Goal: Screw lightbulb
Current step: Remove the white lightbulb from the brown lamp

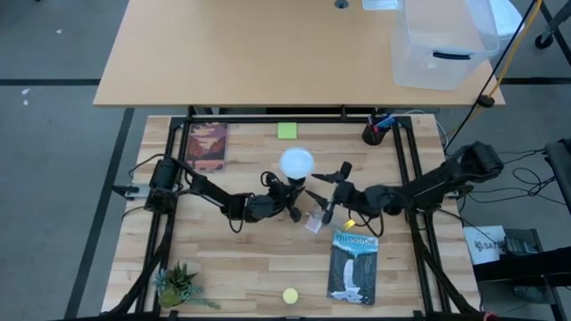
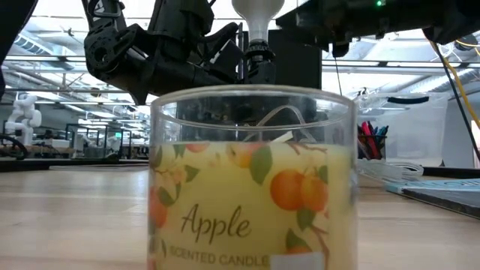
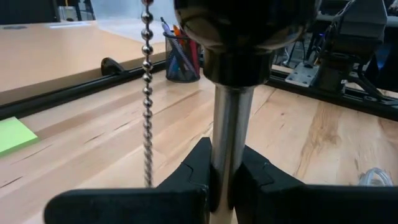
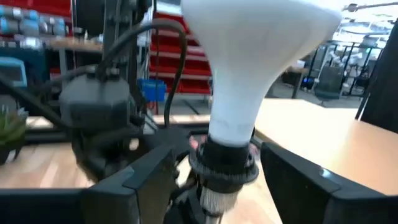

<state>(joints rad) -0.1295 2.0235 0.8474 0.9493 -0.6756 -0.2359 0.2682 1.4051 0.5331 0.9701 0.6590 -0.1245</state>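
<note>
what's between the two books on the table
In the high view, both grippers meet there: the left gripper shut on the lamp stem, the right gripper open beside the lightbulb, between the red book and blue book.

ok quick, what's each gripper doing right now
Left gripper: shut on the lamp stem.
Right gripper: open, fingers either side of the lightbulb neck, not gripping.

Two books [image 1: 207,145], one lightbulb [image 1: 297,163], perhaps.
</note>
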